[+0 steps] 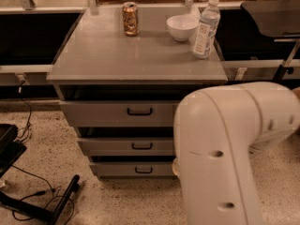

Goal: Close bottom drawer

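The grey cabinet (pixel 136 55) has three drawers, all pulled out a little. The bottom drawer (pixel 126 168) is the lowest one, with a low flat grey front and a small black bar handle (pixel 143 170); a dark gap shows above it. The middle drawer (pixel 122 146) and the taller top drawer (pixel 112 112) sit above it. My white arm (pixel 225 153) fills the lower right and covers the drawers' right ends. The gripper itself is not in view.
On the cabinet top stand a soda can (pixel 131 18), a white bowl (pixel 182 27) and a water bottle (pixel 206 28). A black stand with cables (pixel 42 205) lies on the speckled floor at lower left. Dark shelving runs behind.
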Robot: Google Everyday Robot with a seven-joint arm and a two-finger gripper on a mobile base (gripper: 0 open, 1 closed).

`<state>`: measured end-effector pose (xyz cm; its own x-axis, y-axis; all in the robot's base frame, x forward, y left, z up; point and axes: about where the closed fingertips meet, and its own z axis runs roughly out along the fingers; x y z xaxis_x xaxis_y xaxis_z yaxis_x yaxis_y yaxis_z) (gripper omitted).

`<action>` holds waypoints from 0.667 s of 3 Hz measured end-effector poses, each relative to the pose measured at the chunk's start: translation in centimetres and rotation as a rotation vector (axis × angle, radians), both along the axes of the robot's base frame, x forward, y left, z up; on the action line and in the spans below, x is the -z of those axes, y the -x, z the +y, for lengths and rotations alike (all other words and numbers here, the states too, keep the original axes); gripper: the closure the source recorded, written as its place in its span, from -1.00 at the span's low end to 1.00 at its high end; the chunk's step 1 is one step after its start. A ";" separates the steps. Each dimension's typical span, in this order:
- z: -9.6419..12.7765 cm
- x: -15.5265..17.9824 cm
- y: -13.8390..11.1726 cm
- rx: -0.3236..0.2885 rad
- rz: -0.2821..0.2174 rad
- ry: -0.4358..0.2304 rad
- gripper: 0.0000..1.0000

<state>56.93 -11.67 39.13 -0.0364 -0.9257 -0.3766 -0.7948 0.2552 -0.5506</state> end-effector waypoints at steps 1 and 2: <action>-4.3 -6.7 2.6 0.169 -0.097 -0.036 1.00; -12.1 -9.2 10.2 0.372 -0.094 -0.026 1.00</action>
